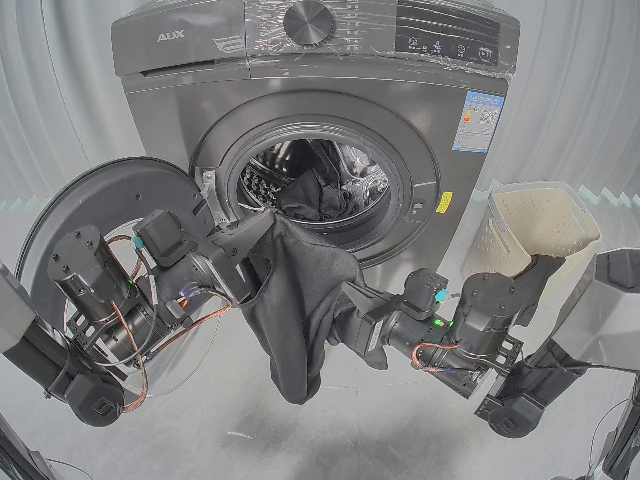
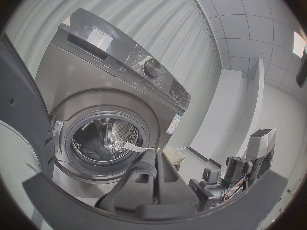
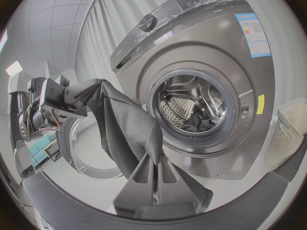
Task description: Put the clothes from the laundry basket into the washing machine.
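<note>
Grey floor (image 1: 400,428) under open washing machine (image 1: 333,101): my left pincer (image 1: 265,225) and right pincer (image 3: 156,163) both clamped on dark garment (image 1: 300,301), dangling tail may miss the drum (image 1: 263,185)

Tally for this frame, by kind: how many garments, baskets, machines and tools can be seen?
Dark fabric garments: 3 (held garment, drum clump counted as one, garment over the basket rim)
Cream perforated plastic laundry basket: 1
Grey metal front-loading washing machine: 1
Black tools: 2 (left tool, right tool, both shut on the held garment)
Total: 7
</note>
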Motion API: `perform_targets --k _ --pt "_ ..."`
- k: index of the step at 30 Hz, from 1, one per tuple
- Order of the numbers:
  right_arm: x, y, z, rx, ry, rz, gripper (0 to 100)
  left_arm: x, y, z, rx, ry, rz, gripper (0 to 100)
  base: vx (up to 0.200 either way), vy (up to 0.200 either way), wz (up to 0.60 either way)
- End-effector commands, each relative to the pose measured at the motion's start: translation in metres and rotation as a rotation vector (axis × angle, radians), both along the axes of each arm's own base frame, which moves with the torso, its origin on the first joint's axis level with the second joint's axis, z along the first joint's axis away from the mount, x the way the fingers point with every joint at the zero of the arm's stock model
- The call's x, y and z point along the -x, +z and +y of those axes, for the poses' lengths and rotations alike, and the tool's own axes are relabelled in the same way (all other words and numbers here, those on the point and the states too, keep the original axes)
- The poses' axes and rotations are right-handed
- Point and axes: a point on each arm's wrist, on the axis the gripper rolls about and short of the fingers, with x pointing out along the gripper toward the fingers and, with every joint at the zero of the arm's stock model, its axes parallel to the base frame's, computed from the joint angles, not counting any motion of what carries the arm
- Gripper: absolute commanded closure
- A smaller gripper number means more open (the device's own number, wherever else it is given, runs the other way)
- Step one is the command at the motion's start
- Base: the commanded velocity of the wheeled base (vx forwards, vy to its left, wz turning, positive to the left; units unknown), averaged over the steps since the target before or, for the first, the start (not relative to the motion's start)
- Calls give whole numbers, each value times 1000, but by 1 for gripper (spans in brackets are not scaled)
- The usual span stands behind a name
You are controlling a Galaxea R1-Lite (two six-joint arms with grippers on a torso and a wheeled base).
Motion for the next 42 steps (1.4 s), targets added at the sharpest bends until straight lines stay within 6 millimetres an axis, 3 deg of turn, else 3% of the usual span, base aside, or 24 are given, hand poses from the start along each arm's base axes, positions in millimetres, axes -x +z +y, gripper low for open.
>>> perform_targets --k 1,16,24,25,31,36,42 --pt "3 13 -8 -21 -11 -21 100 0 0 0 1 1 -1 100 0 0 0" --pt "-5 25 -24 -47 -72 -48 100 -1 0 0 0 3 1 100 0 0 0" --pt "11 -2 -19 29 -20 36 100 -3 5 -1 -2 12 -30 100 0 0 0" --pt "11 -6 -17 37 -16 46 0 -3 5 -1 -4 18 -32 100 0 0 0" --pt "24 -26 -3 85 57 95 0 -3 7 -1 1 18 -42 100 0 0 0" --pt "34 -46 -3 138 134 145 0 -1 9 0 3 18 -46 100 0 0 0" --pt "18 -35 6 88 119 93 0 -1 9 0 3 18 -46 100 0 0 0"
